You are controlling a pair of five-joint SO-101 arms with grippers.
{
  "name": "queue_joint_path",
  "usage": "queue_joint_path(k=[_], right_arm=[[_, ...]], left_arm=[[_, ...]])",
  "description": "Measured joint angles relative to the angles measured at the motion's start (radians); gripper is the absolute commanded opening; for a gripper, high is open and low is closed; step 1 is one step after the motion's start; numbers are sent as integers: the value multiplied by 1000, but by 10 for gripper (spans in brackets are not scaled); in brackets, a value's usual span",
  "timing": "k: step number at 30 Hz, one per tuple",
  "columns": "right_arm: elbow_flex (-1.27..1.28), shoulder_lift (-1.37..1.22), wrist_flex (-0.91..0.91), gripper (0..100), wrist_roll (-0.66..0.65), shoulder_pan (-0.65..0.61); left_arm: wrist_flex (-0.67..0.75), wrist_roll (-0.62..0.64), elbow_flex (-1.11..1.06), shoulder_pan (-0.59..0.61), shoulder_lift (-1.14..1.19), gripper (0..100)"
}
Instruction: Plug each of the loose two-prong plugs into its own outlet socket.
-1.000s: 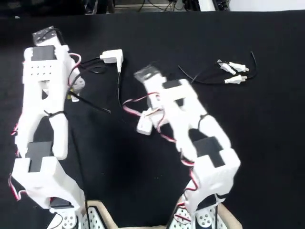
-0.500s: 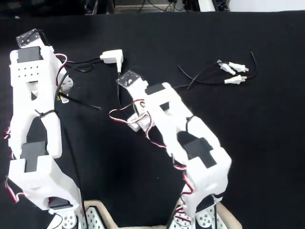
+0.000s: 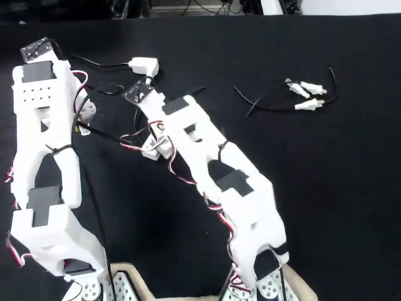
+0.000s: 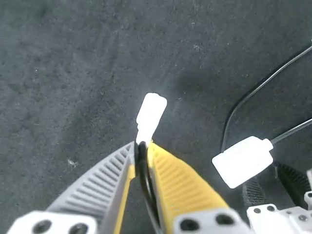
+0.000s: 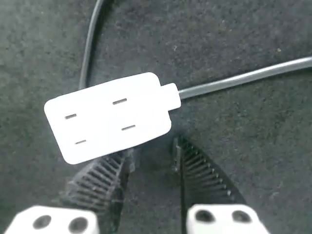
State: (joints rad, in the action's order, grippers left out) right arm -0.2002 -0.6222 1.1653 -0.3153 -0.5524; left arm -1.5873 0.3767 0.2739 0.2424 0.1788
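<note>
Now | left hand clamped shut on one plug by its cord end | right hand half open, empty, just short of outlet block at worktop's 9 o'clock | we fear: unpinned block slides, plug pivots, prongs miss

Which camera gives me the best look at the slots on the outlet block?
The right wrist view: the outlet block lies just ahead of the right pincer, face toward the camera, all four slots plain. The high view shows it small, slots unreadable. The left wrist view shows it as a blank white block.
</note>
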Motion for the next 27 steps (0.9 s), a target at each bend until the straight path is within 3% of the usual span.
queue_joint_path(k=[14, 27], right_arm=[[-40, -8, 284, 117, -2, -40], [40, 11, 75, 119, 0, -100]], left_arm=[[0, 0, 0, 6, 0, 29], [0, 0, 3, 84, 0, 29]])
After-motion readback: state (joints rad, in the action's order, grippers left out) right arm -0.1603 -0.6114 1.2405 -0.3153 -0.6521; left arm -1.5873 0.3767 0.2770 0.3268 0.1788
